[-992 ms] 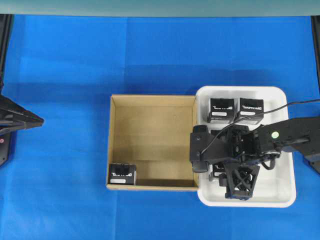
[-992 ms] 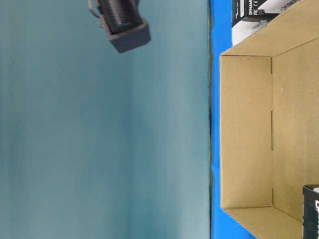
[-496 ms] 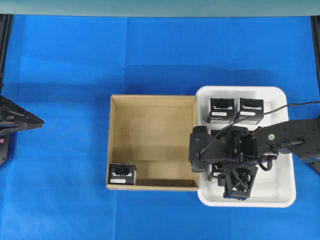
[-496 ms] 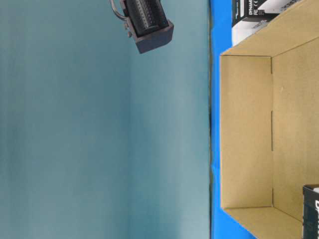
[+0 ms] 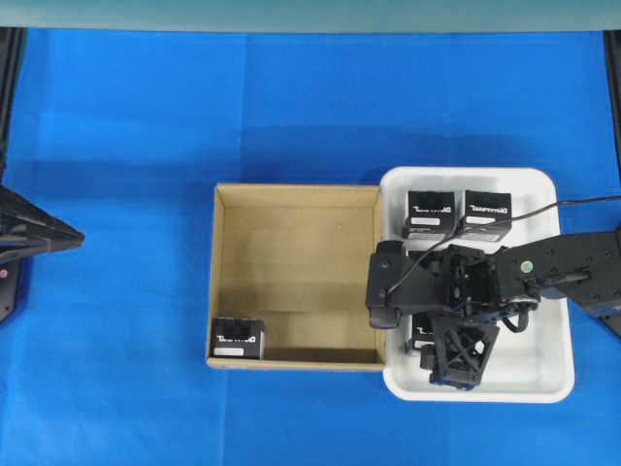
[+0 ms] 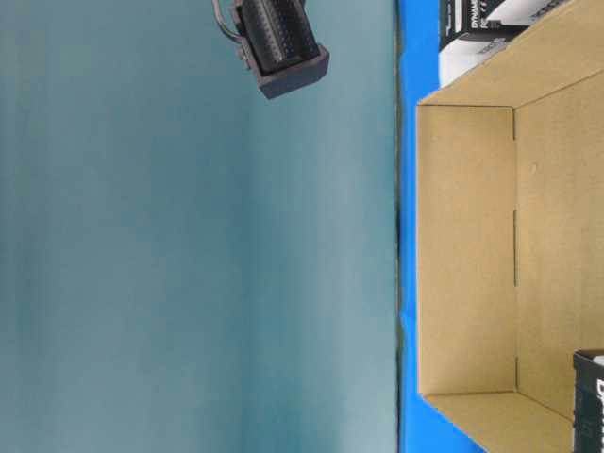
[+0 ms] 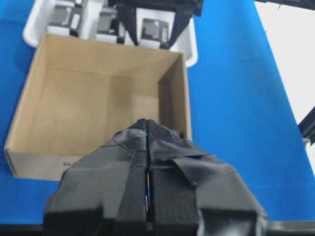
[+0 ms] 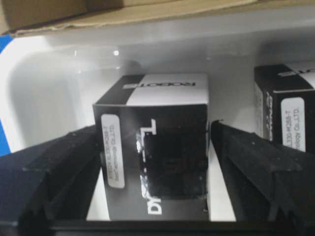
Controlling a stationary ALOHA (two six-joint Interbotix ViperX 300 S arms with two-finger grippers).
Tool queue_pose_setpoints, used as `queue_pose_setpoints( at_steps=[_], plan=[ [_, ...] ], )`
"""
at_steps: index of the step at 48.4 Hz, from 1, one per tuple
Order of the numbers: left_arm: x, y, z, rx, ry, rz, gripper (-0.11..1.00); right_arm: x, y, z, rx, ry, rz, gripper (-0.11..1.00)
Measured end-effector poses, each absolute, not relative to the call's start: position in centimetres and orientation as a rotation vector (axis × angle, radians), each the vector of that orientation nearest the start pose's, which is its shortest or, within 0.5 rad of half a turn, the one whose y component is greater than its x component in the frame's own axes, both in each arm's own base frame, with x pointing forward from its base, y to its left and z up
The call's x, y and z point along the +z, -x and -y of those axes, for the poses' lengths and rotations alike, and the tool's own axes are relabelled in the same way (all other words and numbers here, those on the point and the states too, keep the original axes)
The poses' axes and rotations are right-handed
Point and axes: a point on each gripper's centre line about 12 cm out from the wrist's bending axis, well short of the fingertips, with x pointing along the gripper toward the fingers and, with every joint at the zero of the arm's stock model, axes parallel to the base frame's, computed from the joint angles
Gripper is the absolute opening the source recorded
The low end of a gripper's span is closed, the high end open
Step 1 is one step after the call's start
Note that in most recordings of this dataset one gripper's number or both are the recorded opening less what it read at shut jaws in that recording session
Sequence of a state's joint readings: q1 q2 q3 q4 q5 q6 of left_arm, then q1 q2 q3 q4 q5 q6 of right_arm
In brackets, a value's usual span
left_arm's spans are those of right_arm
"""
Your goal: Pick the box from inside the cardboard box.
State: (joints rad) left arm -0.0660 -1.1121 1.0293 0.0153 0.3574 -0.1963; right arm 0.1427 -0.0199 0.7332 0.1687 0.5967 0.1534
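The cardboard box (image 5: 291, 262) lies at the table's middle. One black box (image 5: 238, 338) stands in its near left corner and shows at the table-level view's edge (image 6: 590, 401). My right gripper (image 5: 424, 335) is low in the white tray (image 5: 558, 379). Its jaws are open around another black box (image 8: 162, 113), with a thin gap on each side. My left gripper (image 5: 78, 234) is shut and empty at the far left. In the left wrist view its fingers (image 7: 133, 162) hide the carton's (image 7: 88, 103) near right corner.
Two more black boxes (image 5: 432, 214) (image 5: 487, 214) stand at the tray's back, and a third, midway along its left side, shows in the right wrist view (image 8: 285, 118). The carton's wall (image 8: 98, 12) touches the tray's left side. Blue cloth (image 5: 291, 107) covers the table.
My right gripper has hardly moved in the tray around the black box. The left arm and the box in the carton have not moved.
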Motion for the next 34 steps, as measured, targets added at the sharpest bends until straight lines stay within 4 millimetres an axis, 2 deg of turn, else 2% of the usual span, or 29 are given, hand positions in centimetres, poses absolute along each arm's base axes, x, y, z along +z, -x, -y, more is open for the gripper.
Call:
queue_pose_setpoints(
  at_steps=[8, 15, 34],
  plan=[
    [30.6, -17.0, 1.1, -0.035, 0.171, -0.279, -0.06, 13.3, -31.5, -5.7, 0.017, -0.226, -1.278, 0.92],
    [30.6, -17.0, 1.1, -0.035, 0.173, -0.278, -0.06, 16.3, -32.2, -5.7, 0.034, -0.235, -1.198, 0.92],
    [30.7, -16.9, 1.1, -0.035, 0.173, -0.275, -0.06, 22.1, -31.7, -4.8, 0.042, -0.255, -1.108, 0.92]
  ],
)
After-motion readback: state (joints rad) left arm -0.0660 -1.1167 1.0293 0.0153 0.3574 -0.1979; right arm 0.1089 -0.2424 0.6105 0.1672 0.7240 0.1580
